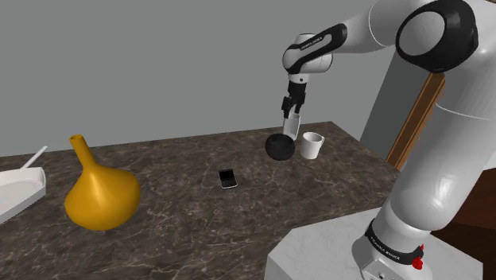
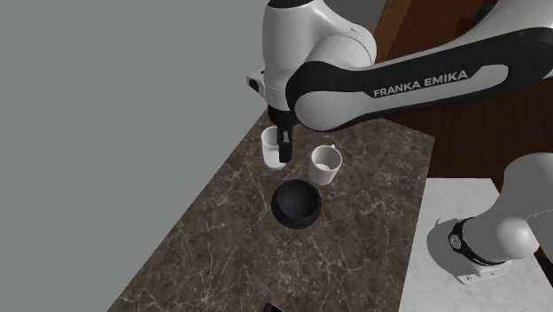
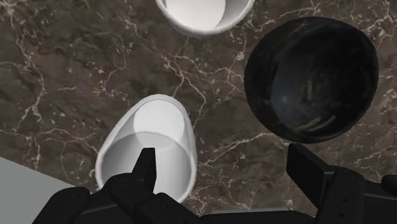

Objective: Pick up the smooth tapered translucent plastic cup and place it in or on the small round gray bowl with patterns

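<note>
Cup [image 3: 153,137], white, lies near the dark bowl [image 3: 312,76], under the gripper [image 3: 221,153], fingers spread apart.

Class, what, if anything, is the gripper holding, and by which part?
Nothing. The gripper is open, one finger over the cup, its wall not clasped.

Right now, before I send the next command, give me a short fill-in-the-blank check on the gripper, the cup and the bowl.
1. The gripper's two fingers stand ___, not shut on the white cup.
2. The bowl looks ___ in colour.
3. The bowl holds ___; the cup is not yet in it.
4. In the shoulder view, the white mug stands to the bowl's ___.
Missing words: apart; black; nothing; right.
</note>
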Motion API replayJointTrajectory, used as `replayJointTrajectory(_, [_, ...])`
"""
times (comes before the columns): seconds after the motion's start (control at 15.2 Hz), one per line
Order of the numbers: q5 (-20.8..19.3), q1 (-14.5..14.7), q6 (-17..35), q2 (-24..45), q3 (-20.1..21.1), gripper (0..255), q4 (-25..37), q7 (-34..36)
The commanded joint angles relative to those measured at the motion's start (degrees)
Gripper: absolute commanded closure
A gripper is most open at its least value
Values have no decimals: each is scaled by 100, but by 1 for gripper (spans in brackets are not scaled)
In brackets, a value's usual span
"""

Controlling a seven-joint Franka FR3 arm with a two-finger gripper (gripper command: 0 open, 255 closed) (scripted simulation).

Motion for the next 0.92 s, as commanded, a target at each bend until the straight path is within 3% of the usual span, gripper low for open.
replayJointTrajectory(0.0, [143, -78, 26, 521, -38, 0, 426, -292])
replayJointTrajectory(0.53, [285, -114, 554, 829, 1, 0, 179, -408])
replayJointTrajectory(0.86, [285, -114, 554, 828, 1, 0, 179, -408])
